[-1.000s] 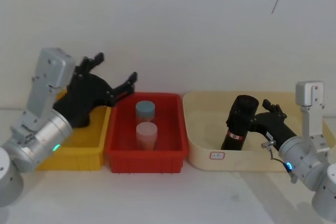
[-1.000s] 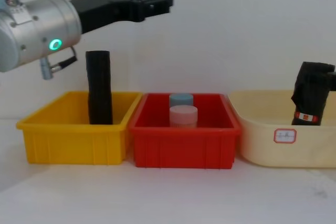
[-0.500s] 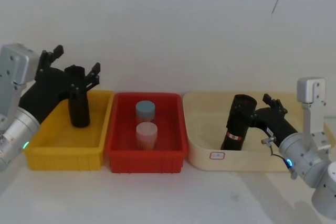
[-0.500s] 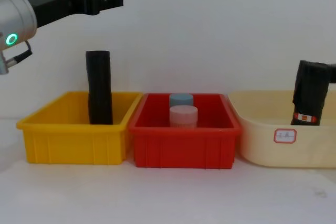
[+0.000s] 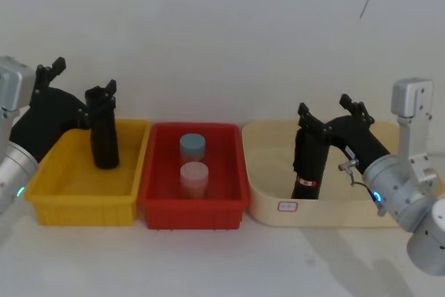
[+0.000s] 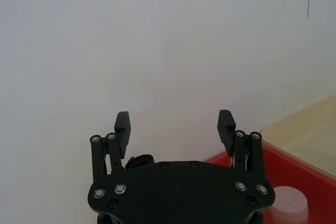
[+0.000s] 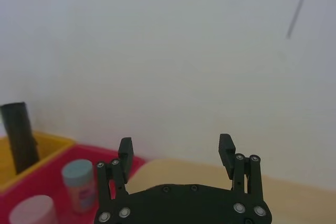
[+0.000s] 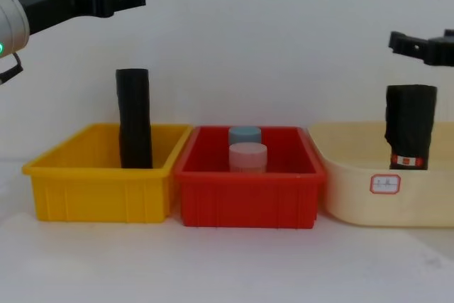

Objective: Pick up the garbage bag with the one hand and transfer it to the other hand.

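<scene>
Garbage bag (image 5: pixel 308 165) upright in cream bin (image 5: pixel 268 196), just beneath spread right gripper (image 5: pixel 332 109); left gripper (image 5: pixel 85 76), also spread, well away over yellow bin (image 5: pixel 83 208).

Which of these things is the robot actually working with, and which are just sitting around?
In the job: garbage bag with the red-and-white band, left hand, right hand, both open.
Just lying about: plain black roll, yellow bin, red bin, blue-capped jar, pink jar, cream bin.
</scene>
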